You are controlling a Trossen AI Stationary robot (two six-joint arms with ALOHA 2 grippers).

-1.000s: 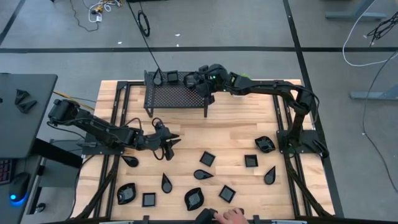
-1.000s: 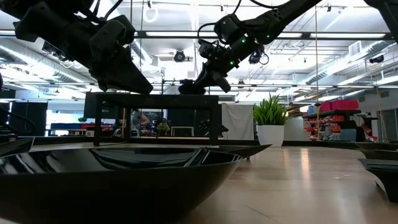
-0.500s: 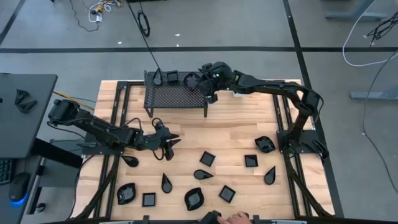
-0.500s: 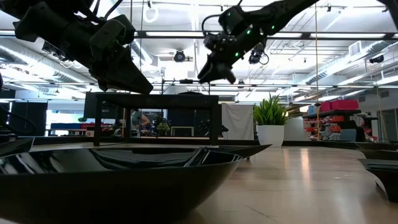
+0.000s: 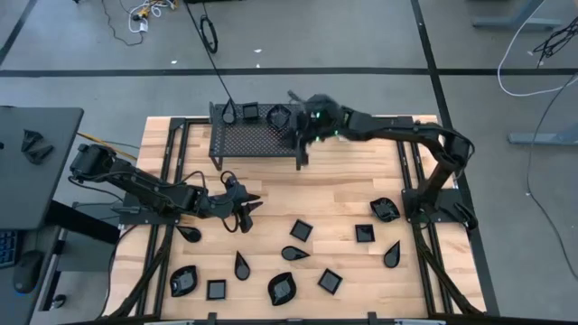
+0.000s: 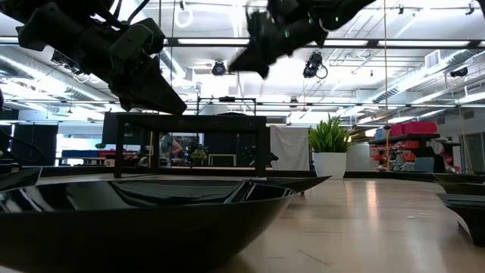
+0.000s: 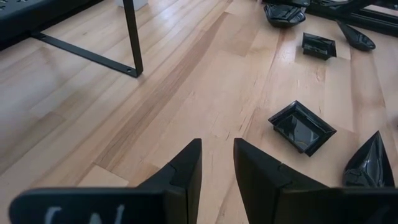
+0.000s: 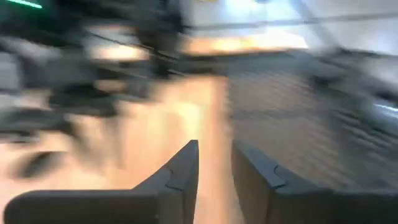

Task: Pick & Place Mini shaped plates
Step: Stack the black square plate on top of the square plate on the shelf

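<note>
High view: I see a wooden table (image 5: 343, 194) strewn with plates (image 5: 301, 230); both grippers, left (image 5: 246, 213) and right (image 5: 298, 108), slightly parted, empty.

A black plate (image 6: 144, 216) fills the near edge of the table (image 6: 364, 220), another plate (image 6: 292, 183) just behind it; a dark dish rim (image 6: 466, 205) shows at the table's right edge; the rack (image 6: 186, 140) stands toward the far edge, a potted plant (image 6: 330, 148) right of it; the left gripper (image 6: 148, 80) hangs above the rack's left end; the right gripper (image 6: 254, 49), blurred, is high above the rack's right end.
</note>
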